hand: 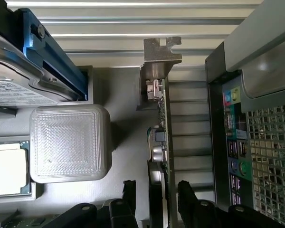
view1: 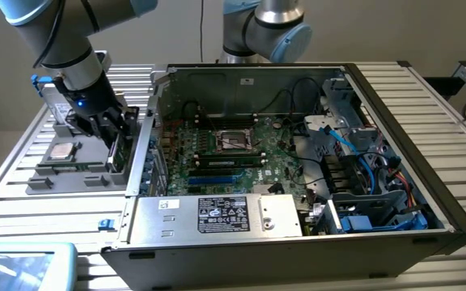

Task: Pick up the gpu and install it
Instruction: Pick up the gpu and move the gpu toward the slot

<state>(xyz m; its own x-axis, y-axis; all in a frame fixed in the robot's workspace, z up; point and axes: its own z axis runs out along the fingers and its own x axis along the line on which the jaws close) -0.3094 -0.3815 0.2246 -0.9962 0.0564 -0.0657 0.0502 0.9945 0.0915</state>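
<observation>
The gpu [hand: 162,123] stands on its long edge in a slot of the grey parts tray [hand: 126,104], its metal bracket [hand: 159,54] at one end and green board showing along the edge. My gripper [hand: 156,187] straddles it from above, one black finger [hand: 128,190] on each side with small gaps to the card, so the jaws are open around it. In the exterior view the gripper [view1: 113,132] is low over the gpu [view1: 118,155] at the tray's edge closest to the open computer case [view1: 298,151].
The tray [view1: 71,182] also carries a silver hard drive [hand: 19,90] with a blue rail [hand: 57,61], a processor chip [hand: 7,168] and a grey ribbed block [hand: 69,142]. The case's rear port panel [hand: 235,142] is close beside the gpu. Blue expansion slots [view1: 216,180] lie on the motherboard.
</observation>
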